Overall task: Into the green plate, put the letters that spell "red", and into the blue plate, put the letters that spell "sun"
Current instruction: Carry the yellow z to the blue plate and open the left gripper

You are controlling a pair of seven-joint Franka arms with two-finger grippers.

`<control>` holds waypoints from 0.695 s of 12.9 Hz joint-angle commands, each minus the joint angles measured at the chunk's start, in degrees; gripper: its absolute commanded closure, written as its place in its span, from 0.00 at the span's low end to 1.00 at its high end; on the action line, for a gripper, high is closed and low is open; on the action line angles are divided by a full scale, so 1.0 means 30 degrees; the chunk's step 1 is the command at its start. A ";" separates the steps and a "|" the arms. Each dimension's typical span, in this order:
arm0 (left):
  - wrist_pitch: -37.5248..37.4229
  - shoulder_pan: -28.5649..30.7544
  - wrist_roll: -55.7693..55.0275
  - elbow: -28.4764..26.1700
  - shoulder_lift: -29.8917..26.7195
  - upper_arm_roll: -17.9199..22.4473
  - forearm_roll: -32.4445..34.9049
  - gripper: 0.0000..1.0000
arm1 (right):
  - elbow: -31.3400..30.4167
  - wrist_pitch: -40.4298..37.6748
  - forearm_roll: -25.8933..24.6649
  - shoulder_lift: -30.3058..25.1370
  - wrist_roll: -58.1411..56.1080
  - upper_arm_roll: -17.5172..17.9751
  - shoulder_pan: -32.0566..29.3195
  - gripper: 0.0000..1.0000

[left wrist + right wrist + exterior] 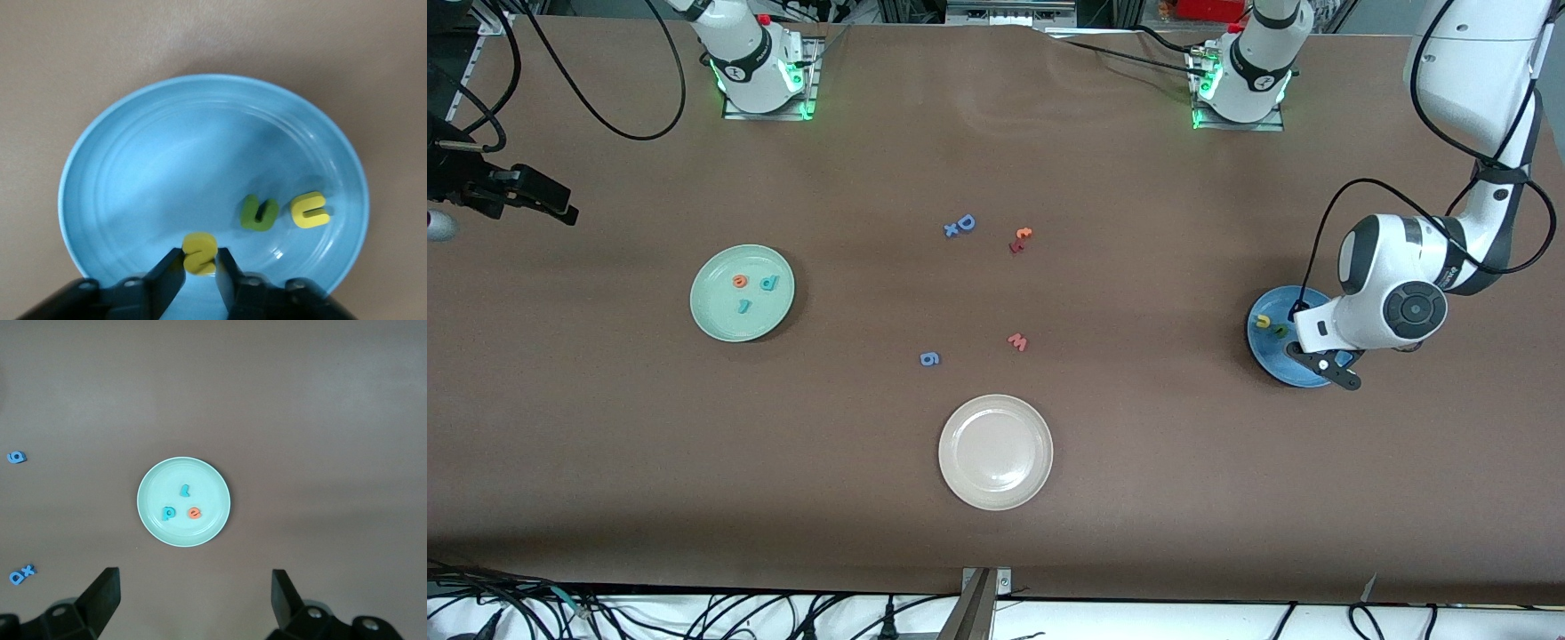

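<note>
Plates dominate the front view: the green plate (742,293) toward the right arm's end of the brown surface (1138,444) holds the orange "e" (740,282), teal "d" (769,284) and teal "r" (743,306). The blue plate (1294,338) sits toward the left arm's end, with the yellow "u" (1263,321) and olive "n" (1280,331) in it; the left hand (1320,360) is low over it. A beige plate (995,452) lies nearest the camera. Loose between them: blue "D" (964,223), red-orange pair (1020,240), salmon "w" (1018,341), blue "6" (929,358).

Left wrist view: fingers (167,273) pinch the yellow "s" (199,253) narrowly, over the blue plate's floor.

Right wrist view: right hand (193,600) waits, spread wide, high above the green plate (183,501).
</note>
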 commanded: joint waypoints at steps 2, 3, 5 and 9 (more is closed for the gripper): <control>0.0118 -0.0022 0.0650 0.0439 -0.0164 0.0035 -0.0342 0.02 | -0.0230 0.0130 -0.0189 -0.0264 0.0156 -0.0155 0.0209 0.00; 0.0059 -0.0109 0.0621 0.0528 -0.0630 0.0034 -0.0546 0.01 | -0.0230 0.0130 -0.0189 -0.0264 0.0156 -0.0154 0.0209 0.00; -0.0581 -0.0401 0.0533 0.0761 -0.2266 -0.0111 -0.0577 0.00 | -0.0230 0.0130 -0.0189 -0.0264 0.0156 -0.0154 0.0209 0.00; -0.4676 -0.0990 0.0504 0.3332 -0.4673 -0.0490 -0.2764 0.00 | -0.0230 0.0130 -0.0189 -0.0264 0.0156 -0.0154 0.0209 0.00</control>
